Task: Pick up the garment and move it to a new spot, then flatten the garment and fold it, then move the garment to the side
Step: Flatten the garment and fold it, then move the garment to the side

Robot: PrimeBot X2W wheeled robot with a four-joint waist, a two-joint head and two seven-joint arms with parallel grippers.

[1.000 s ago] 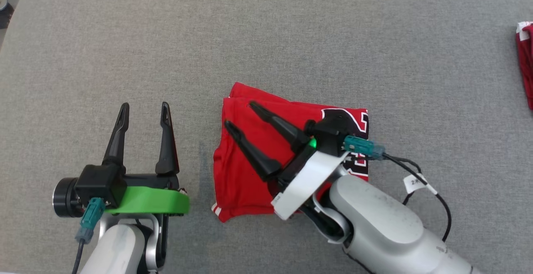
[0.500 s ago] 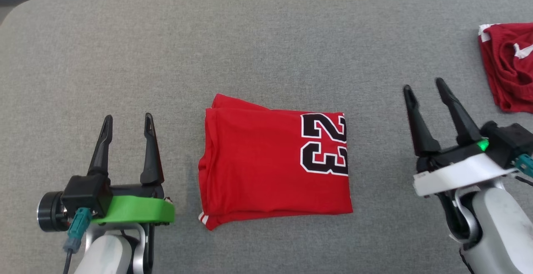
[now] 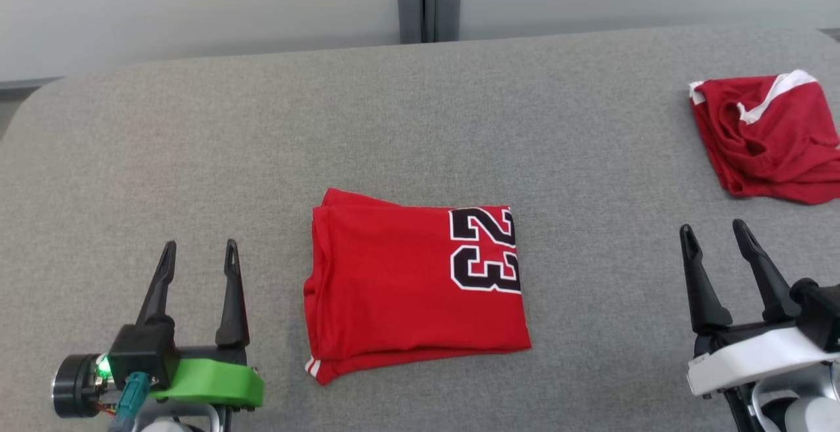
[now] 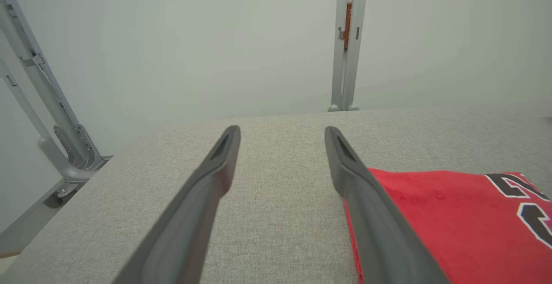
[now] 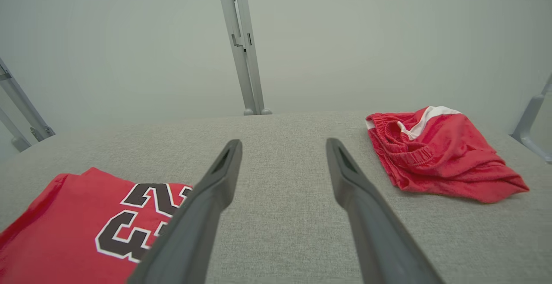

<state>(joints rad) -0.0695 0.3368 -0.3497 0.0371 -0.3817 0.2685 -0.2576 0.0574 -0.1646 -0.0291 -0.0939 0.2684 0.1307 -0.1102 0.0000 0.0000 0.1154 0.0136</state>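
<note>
The garment (image 3: pixel 407 284) is a red jersey with a black "23", folded into a neat rectangle and lying flat in the middle of the grey table (image 3: pixel 420 123). It also appears at the lower right of the left wrist view (image 4: pixel 440 223) and at the lower left of the right wrist view (image 5: pixel 86 228). My left gripper (image 3: pixel 197 255) stands open to the jersey's left, with nothing between its fingers. My right gripper (image 3: pixel 714 234) stands open well to the jersey's right, also empty. Both hover apart from the cloth.
A second red piece of clothing with white trim (image 3: pixel 764 136) lies crumpled at the table's far right, also in the right wrist view (image 5: pixel 435 154). A grey post (image 3: pixel 426 2) stands behind the table's far edge against a pale wall.
My right gripper has lifted off the folded jersey and swung out to the right of it. The head camera has tilted up, so the far edge and wall now show.
</note>
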